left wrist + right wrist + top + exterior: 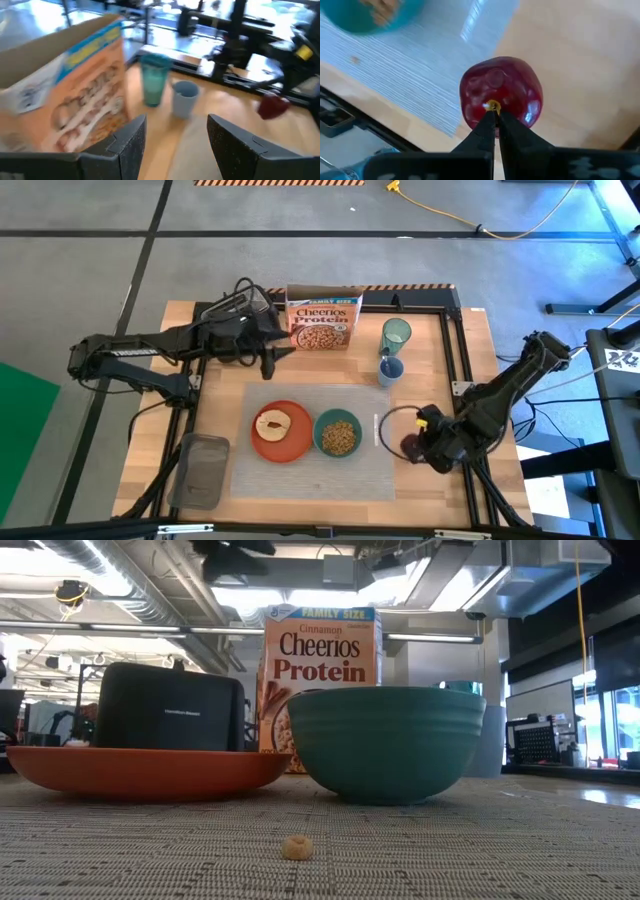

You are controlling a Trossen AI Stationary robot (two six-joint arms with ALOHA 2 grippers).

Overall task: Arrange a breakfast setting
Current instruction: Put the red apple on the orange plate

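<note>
one red apple hangs stem-up beside the placemat's right short edge, stem pinched by the right gripper. left gripper open by one cereal box. placemat's long axis runs left-right.

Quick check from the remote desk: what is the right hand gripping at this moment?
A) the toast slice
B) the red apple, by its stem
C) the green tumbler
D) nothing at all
B: in the right wrist view the right hand has its fingertips pinched together on the stem at the top of the red apple, just off the placemat edge.
</note>
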